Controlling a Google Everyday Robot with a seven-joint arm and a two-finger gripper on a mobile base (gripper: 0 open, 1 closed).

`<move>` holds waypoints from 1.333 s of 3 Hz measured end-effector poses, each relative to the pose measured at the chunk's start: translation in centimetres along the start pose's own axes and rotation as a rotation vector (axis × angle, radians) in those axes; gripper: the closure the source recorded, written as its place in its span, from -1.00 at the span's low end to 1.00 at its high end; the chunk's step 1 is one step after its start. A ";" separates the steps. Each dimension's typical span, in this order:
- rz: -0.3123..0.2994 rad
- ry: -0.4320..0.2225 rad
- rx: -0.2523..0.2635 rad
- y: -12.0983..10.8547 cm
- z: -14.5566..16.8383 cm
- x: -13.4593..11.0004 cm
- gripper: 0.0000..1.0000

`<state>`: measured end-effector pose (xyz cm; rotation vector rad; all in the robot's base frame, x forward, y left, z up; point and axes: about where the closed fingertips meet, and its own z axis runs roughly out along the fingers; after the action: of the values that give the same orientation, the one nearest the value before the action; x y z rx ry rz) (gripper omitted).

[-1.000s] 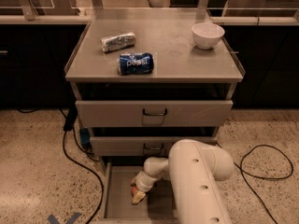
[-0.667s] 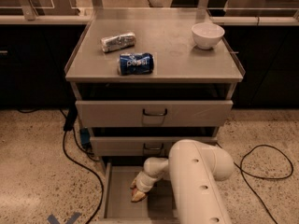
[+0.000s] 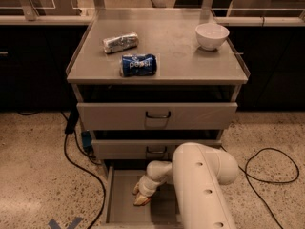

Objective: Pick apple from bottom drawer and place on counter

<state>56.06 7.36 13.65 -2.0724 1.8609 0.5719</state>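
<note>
In the last second almost nothing has moved: the pincer (image 3: 143, 196) stays low inside the bottom drawer (image 3: 120, 194), at the same spot. So I judge that the grasp is being settled and the lift has not begun. Whether the pincer is open or closed, I cannot tell. The apple (image 3: 141, 202) shows only as a small orange patch right at the pincer's tip, mostly hidden by it. The desk (image 3: 181, 56) is well above the pincer.
</note>
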 end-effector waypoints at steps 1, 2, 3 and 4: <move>0.000 0.000 0.000 0.0 0.0 0.0 1.00; 0.000 0.000 0.000 0.0 0.0 0.0 0.74; 0.000 0.000 0.000 0.0 0.0 0.0 0.30; 0.000 0.000 0.000 0.0 0.0 0.0 -0.17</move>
<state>56.05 7.36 13.64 -2.0725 1.8609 0.5721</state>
